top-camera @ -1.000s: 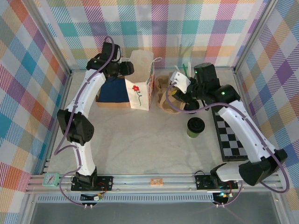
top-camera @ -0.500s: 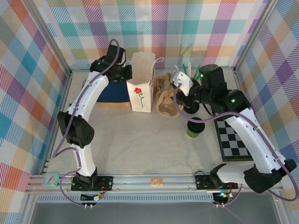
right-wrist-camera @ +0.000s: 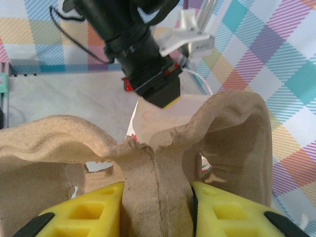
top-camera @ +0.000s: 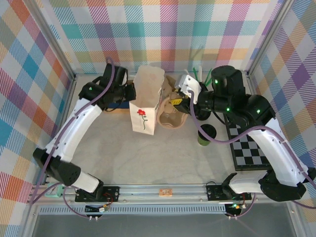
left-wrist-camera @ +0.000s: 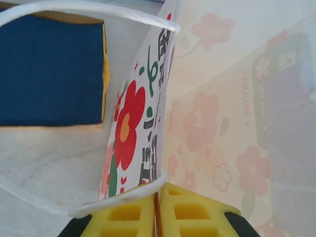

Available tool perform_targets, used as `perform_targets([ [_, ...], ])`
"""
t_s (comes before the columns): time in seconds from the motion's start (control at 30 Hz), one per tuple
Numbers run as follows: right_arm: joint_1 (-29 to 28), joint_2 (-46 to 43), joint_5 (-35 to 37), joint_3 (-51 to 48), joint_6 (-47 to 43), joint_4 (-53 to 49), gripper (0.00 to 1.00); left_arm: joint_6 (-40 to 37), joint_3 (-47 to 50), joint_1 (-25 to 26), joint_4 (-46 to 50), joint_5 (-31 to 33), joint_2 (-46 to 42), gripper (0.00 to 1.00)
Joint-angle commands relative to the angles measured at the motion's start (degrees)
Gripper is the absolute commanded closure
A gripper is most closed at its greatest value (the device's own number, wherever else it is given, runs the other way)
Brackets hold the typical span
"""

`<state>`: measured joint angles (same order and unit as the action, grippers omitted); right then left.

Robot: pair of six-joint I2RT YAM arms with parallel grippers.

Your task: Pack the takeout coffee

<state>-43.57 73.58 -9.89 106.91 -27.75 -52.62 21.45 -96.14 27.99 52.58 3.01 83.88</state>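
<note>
Your left gripper (left-wrist-camera: pixel 157 213) has pulled the white paper bag (top-camera: pixel 144 101) nearer, pinched on its rim. Your right gripper (right-wrist-camera: pixel 157 202) clamps the cardboard carrier (right-wrist-camera: pixel 148 148), with the takeout coffee (top-camera: pixel 206 134) nearby.

We held our left arm (top-camera: pixel 74 123) stretched far forward, its jaws pressed together on the paper bag's (top-camera: pixel 145 106) rim. Our right arm (top-camera: pixel 269 140) arched high and bent leftward, its jaws clamped on a ridge of the cardboard carrier (top-camera: pixel 173 118).

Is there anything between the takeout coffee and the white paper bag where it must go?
Yes. The cardboard cup carrier, clamped by the right gripper, sits between the takeout coffee and the white paper bag.
</note>
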Motion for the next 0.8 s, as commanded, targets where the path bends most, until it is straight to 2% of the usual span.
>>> perform_targets([
  [0.0, -1.36, 0.85, -0.25, 3.37, 3.35, -1.41, 0.68, 5.08, 4.51, 3.48, 0.82, 4.27, -5.12, 0.88],
  [0.23, -2.53, 3.07, -2.61, 7.7, 9.06, -1.65, 0.68, 14.99, 12.54, 10.37, 1.66, 8.35, -13.12, 0.84],
  [0.33, -2.57, 4.64, -1.95, 9.37, 9.86, -2.79, 0.68, 18.67, 14.97, 12.55, 0.42, 8.55, -16.52, 0.84],
  [0.43, -2.57, 6.4, -1.58, 10.68, 10.25, -3.82, 0.68, 20.61, 16.61, 13.86, -0.11, 8.21, -18.77, 0.79],
  [0.47, -2.66, 6.99, -1.77, 11.14, 10.26, -4.27, 0.68, 20.78, 16.9, 14.07, -0.19, 8.06, -19.2, 0.77],
  [0.6, -2.63, 9.64, -2.3, 12.13, 9.83, -5.59, 0.69, 20.73, 17.99, 14.37, -0.15, 8.35, -20.38, 0.53],
  [0.7, -3.21, 11.37, -3.11, 12.21, 8.78, -6.57, 0.69, 19.5, 17.05, 14.3, 1.54, 10.83, -20.85, 0.42],
  [0.77, -4.17, 12.42, -3.38, 12.26, 7.31, -7.18, 0.69, 18.23, 15.64, 14.4, 3.43, 13.03, -21.19, 0.39],
])
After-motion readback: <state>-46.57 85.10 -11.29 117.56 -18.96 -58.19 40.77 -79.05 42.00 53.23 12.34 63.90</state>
